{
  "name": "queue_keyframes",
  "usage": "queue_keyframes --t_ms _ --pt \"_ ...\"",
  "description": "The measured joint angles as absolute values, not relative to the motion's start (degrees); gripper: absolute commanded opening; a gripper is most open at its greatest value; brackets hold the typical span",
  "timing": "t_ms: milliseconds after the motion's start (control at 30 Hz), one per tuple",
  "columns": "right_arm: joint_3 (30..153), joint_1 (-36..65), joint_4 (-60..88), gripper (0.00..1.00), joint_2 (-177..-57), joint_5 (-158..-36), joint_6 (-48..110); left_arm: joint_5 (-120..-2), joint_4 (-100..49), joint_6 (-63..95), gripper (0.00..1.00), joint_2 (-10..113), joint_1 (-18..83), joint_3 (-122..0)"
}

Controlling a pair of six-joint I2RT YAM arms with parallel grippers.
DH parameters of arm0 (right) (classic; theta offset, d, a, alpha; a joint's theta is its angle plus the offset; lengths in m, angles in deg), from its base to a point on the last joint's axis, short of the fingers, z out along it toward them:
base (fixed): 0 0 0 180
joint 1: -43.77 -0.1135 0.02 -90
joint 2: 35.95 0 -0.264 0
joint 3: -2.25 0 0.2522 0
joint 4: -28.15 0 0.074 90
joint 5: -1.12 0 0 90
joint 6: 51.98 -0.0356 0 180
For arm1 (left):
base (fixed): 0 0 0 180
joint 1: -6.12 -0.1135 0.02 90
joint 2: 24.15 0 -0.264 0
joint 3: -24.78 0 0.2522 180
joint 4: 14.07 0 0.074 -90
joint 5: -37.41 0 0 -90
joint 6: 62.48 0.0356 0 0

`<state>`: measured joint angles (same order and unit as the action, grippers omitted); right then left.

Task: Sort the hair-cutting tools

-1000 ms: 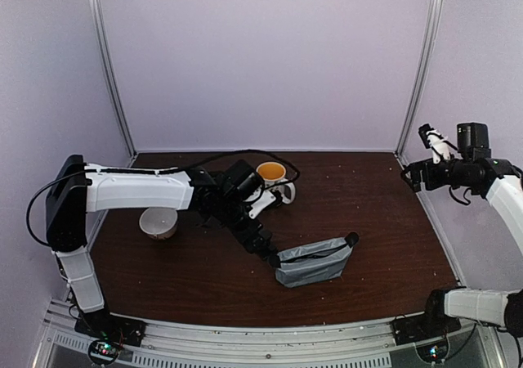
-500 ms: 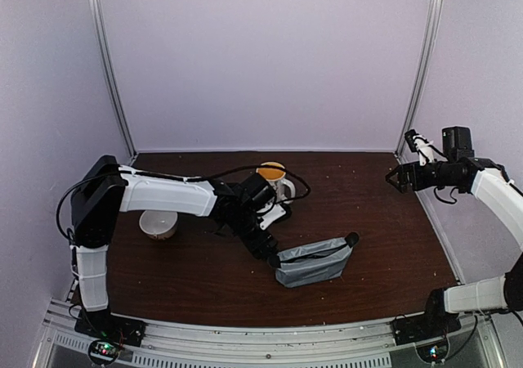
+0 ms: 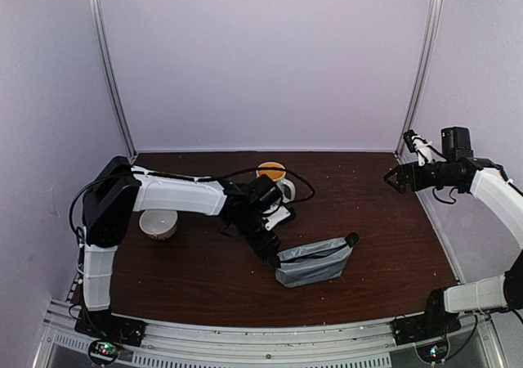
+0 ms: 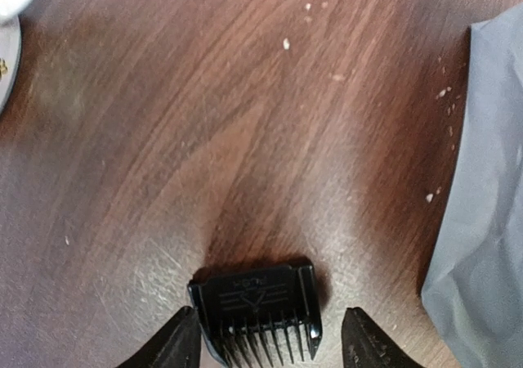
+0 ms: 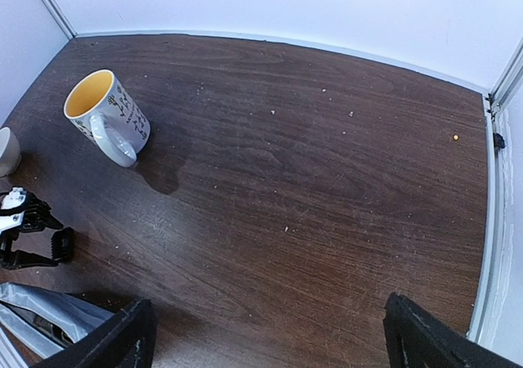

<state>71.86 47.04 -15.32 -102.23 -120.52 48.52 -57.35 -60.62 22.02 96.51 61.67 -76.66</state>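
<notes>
The only tool showing is the small black block [image 4: 257,307], a squat piece of glossy black plastic. It has a flat top with a faint embossed mark, and a row of short comb-like teeth along its near edge. It lies flat on the dark wooden surface [image 4: 245,139] with its teeth pointing towards the wrist camera. It sits between the fingers of the left end effector [image 4: 271,337], with one finger just beside its corner and the other a little apart. The grey pouch [image 4: 490,180] is near it.
</notes>
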Motion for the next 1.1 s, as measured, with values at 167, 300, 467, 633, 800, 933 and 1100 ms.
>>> queue_keyframes --t_ms 167,300,467,633,800,933,1100 --pt "71.9 47.0 -15.3 1.0 -102.6 -121.2 48.5 -57.3 -62.5 21.8 0.64 96.6 61.7 -76.9" --pt "71.9 47.0 -15.3 1.0 -103.2 -121.9 48.5 -56.8 -62.8 21.7 0.62 96.7 61.7 -76.9" --pt "71.9 47.0 -15.3 1.0 -103.9 -122.6 48.5 -56.5 -63.6 21.6 0.62 97.5 61.7 -77.1" --pt "71.9 47.0 -15.4 1.0 -104.1 -123.4 48.5 -56.5 -64.0 21.4 0.49 99.1 61.7 -78.9" --pt "71.9 47.0 -15.4 1.0 -104.1 -123.7 48.5 -56.5 -64.8 21.2 0.41 99.3 61.7 -79.4" --pt "71.9 47.0 -15.4 1.0 -104.1 -123.9 48.6 -55.0 -66.3 21.0 0.41 98.1 61.7 -78.6" --pt "71.9 47.0 -15.5 1.0 -104.1 -125.5 48.8 -51.9 -71.9 21.0 0.4 90.4 61.7 -76.0"
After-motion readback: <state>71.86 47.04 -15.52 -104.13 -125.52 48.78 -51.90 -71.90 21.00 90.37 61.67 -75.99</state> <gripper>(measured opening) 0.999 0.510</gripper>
